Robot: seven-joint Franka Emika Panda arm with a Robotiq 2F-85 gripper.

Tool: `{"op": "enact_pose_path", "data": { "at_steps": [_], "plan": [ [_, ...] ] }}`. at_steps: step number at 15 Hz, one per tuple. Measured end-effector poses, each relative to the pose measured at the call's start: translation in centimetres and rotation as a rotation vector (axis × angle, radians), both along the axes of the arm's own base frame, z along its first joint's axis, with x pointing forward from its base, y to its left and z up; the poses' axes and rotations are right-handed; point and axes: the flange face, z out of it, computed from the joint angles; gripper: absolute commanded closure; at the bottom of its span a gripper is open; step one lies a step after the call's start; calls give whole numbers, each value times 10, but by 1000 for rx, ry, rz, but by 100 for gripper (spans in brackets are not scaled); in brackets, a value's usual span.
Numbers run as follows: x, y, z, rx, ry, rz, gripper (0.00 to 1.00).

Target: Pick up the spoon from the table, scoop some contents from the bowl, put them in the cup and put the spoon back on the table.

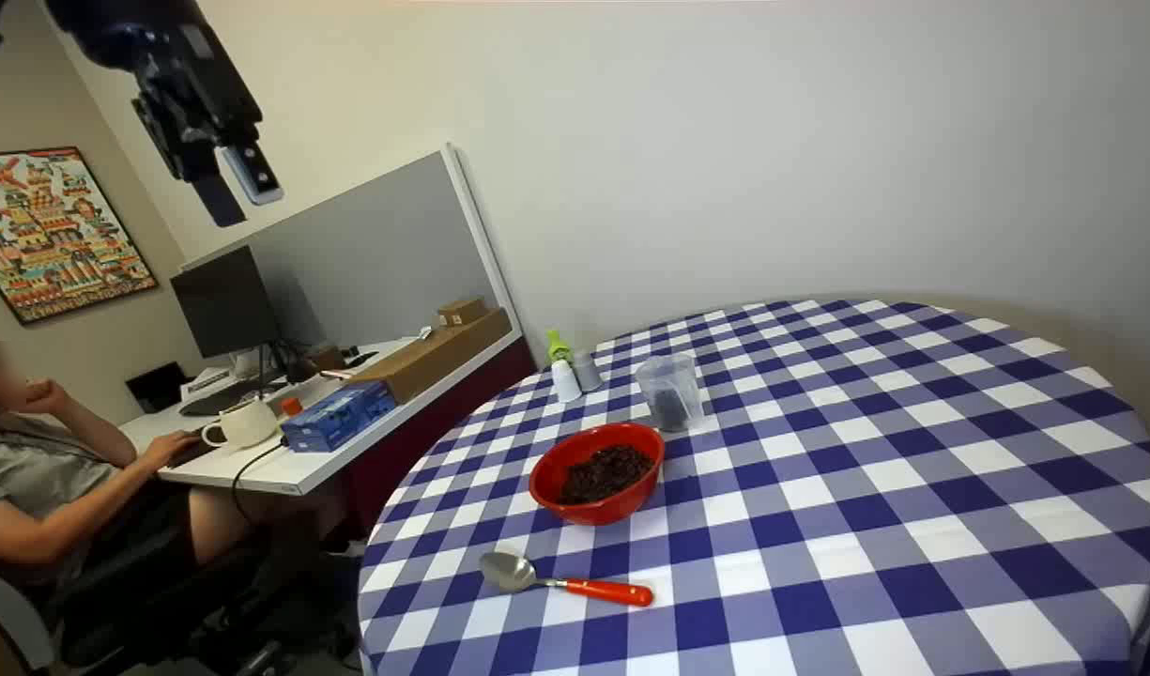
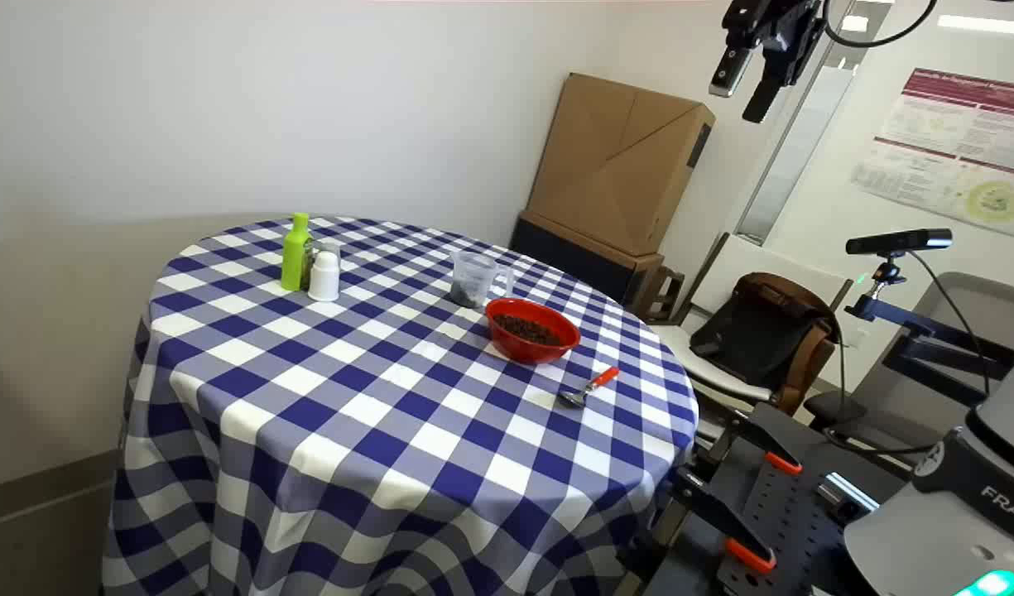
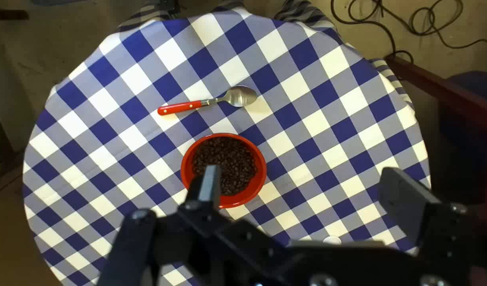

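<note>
- The table, under a checked cloth, carries everything the job needs in one close group, likely so the arm can work in short moves.
- The desk stands beyond the table's edge, a person seated at it; a wide swing that way seems unwise.
- A cardboard box stands past the table near the wall, probably no hindrance.
- The claw hangs high above the cloth, its fingers spread with nothing between them, presumably ready for a first grasp while keeping off the dishes.
- The bowl stands upright mid-group; its raised wall means scooping from above.
- The cup stands upright just beside the bowl, likely to keep the pour short; touching or not, I cannot tell. Something dark shows low inside. The claw seems to hide it in the wrist view.
- A green bottle and a white tub stand together beyond the cup, probably out of the route.
- The spoon lies on the cloth, apart from the bowl, opposite the cup. Its handle runs nearly along the line of the fingers, so the wrist probably must turn.
- The beans lie inside the bowl, more to one side.
</note>
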Motion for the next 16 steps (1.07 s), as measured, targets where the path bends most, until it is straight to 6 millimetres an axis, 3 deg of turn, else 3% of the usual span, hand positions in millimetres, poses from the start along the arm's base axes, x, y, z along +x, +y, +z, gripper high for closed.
{"op": "enact_pose_path", "data": {
  "at_steps": [10,16],
  "plan": [
    [0,0,0,0,2,6,0],
    [5,9,-15,-11,59,253,0]
  ]
}}
